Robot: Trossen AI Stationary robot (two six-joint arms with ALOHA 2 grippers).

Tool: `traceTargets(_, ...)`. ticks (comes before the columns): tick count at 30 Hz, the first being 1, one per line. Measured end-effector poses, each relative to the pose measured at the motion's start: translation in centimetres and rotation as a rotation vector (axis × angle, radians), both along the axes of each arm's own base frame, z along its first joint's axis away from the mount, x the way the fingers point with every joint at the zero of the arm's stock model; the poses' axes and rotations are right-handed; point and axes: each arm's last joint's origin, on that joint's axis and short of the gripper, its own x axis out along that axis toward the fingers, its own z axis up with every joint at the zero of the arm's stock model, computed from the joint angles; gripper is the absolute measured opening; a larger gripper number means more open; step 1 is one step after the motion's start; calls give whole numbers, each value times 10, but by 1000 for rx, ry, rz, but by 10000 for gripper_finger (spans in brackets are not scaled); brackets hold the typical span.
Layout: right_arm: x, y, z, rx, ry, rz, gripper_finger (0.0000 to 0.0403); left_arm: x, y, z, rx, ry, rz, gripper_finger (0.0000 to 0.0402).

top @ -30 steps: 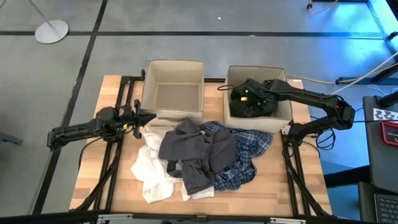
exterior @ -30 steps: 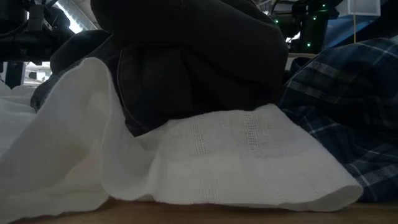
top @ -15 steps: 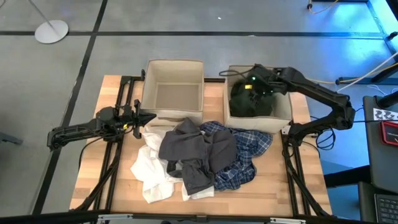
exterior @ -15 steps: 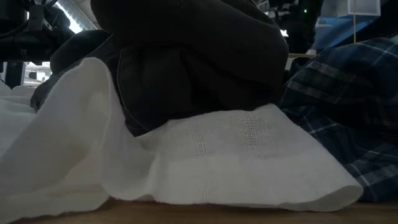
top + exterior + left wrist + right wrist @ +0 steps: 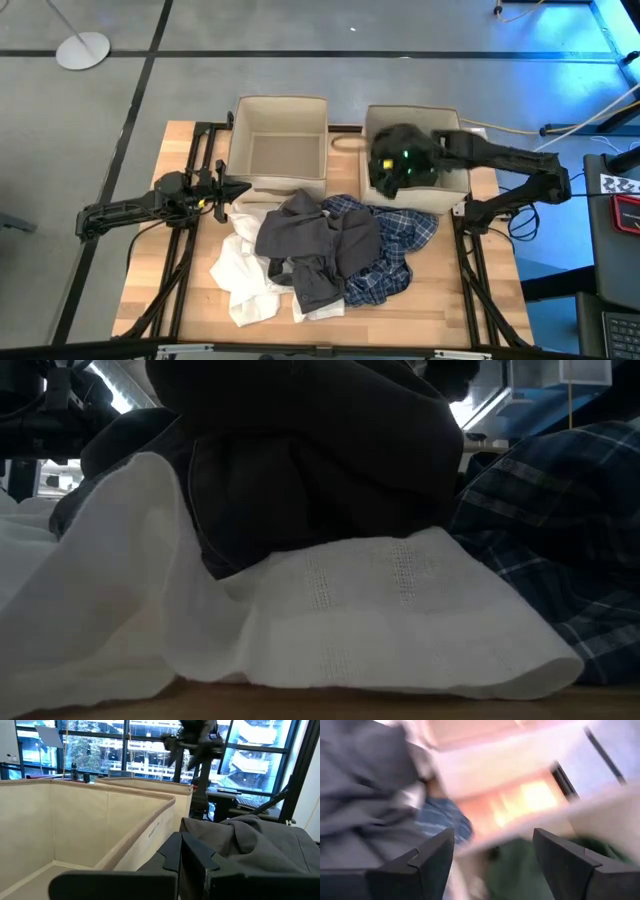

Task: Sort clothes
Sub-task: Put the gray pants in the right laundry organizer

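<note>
A pile of clothes lies on the table in front of two beige boxes: a dark grey garment on top, a blue-and-white plaid shirt to its right, and white shirts to its left. A dark green garment lies inside the right box. My right gripper hangs above that box, open and empty, its fingers wide apart. My left gripper is shut and empty at the near left corner of the left box, beside the pile.
The left box's wall stands close by my left gripper, with the grey garment just past its fingers. In the low view the white shirt, the grey garment and the plaid shirt fill the foreground. Bare wood shows at the table's left.
My right gripper has risen out of the right box and turned toward the pile at the table's near side. The dark green garment has stayed in the box.
</note>
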Motion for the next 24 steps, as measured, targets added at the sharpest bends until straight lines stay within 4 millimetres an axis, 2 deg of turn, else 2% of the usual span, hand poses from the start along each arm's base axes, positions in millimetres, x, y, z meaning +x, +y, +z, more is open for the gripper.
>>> traceTargets(5,18,44,4,-27,-120,143,273,0,0,0,0,0,0,4)
traceTargets(11,46,81,-15,-22,-116,259,273,0,0,0,0,1,0,4)
traceTargets(18,81,107,-48,7,-96,338,273,0,0,0,11,6,1,4)
traceTargets(24,103,112,-69,41,-98,366,273,0,0,-2,13,25,2,4)
